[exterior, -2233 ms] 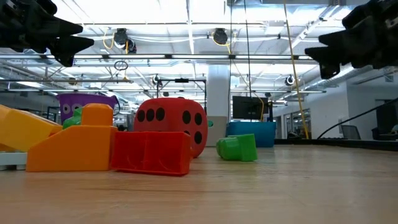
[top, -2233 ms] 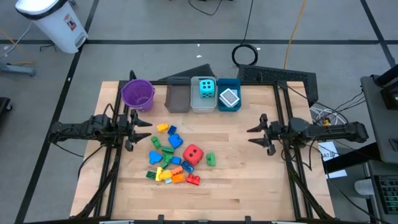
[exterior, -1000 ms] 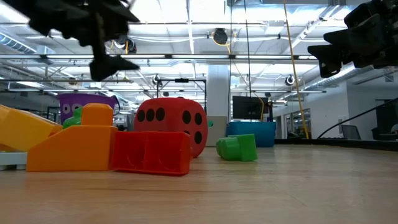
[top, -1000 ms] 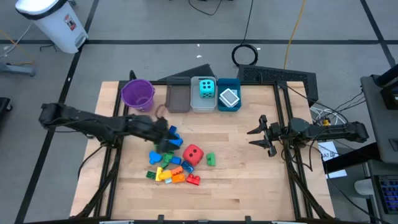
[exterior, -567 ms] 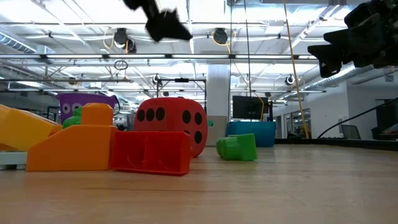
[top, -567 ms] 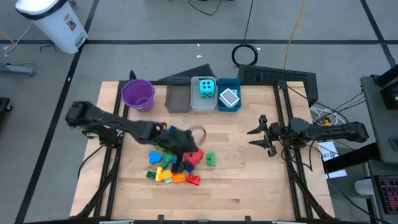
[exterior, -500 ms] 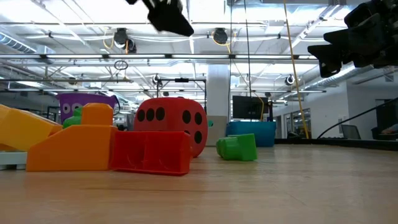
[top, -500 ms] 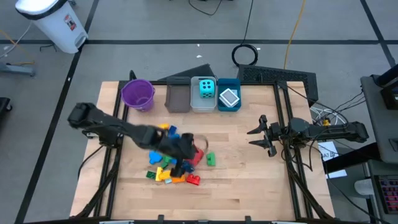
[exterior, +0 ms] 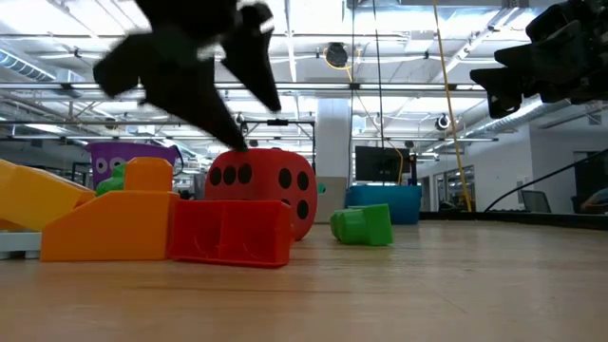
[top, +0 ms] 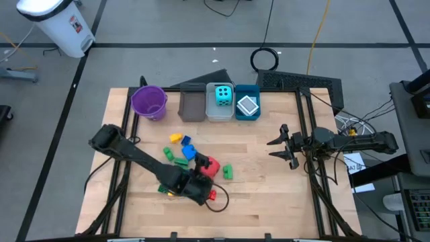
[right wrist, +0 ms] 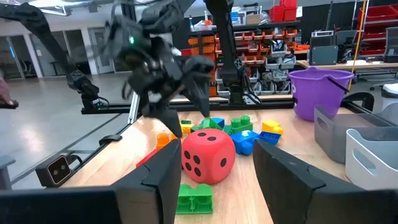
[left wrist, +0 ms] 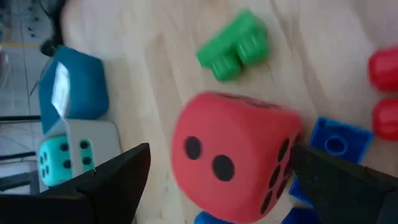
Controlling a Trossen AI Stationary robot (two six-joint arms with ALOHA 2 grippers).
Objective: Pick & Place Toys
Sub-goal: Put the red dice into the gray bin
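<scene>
The red die (left wrist: 233, 155) stands on the table beside a pile of blue, green, yellow, orange and red bricks (top: 180, 171). A green brick (top: 228, 172) lies just to its right. My left gripper (top: 203, 176) hangs open just above the die (exterior: 261, 190), slanting down from the near side, with one finger on either side of it. I cannot see it touch the die. My right gripper (top: 273, 147) waits open at the table's right, above the wood. A cyan die (top: 222, 95) sits in the white bin, and a white flat piece (top: 248, 105) sits in the blue bin.
A purple bucket (top: 148, 101), a grey bin (top: 192, 105), the white bin (top: 220, 111) and the blue bin (top: 247, 114) line the far edge. Bare wood lies between the green brick and my right gripper, and along the near edge.
My left gripper has swung from the left of the brick pile toward the table's near edge and right. It has turned so that its fingers point toward the far side and has come down to just above the red die, opening wider. The toys have not moved.
</scene>
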